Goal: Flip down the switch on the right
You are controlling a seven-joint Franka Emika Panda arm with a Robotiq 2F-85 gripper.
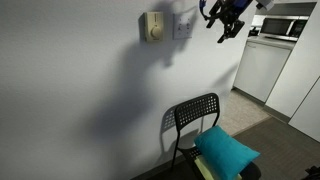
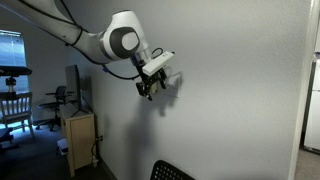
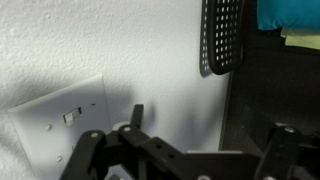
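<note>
- Far left on the wall (image 1: 80,90): beige dial box (image 1: 153,27). Not the target.
- Just right of it, same height: the switch (image 1: 184,24), a white plate high above the chair (image 1: 195,115). In the wrist view the plate sits lower left w/ its tiny toggles (image 3: 70,117). Can't tell if they're up or down.
- Right again: claw (image 1: 226,20), near the plate but apart, no contact. The plate lies to its left in both the exterior and wrist views.
- Claw state: released, jaws spread, nothing held.
- Step, as I read it: approach phase, toggle not yet pressed.
- Next move prob calls for: slide the claw sideways to the plate, set one tip above the right-hand toggle, push in and drag down. Needs fine aim, since the toggles are tiny and it's easy to clip the neighbour.
- Far right: kitchen units (image 1: 262,68), irrelevant.
</note>
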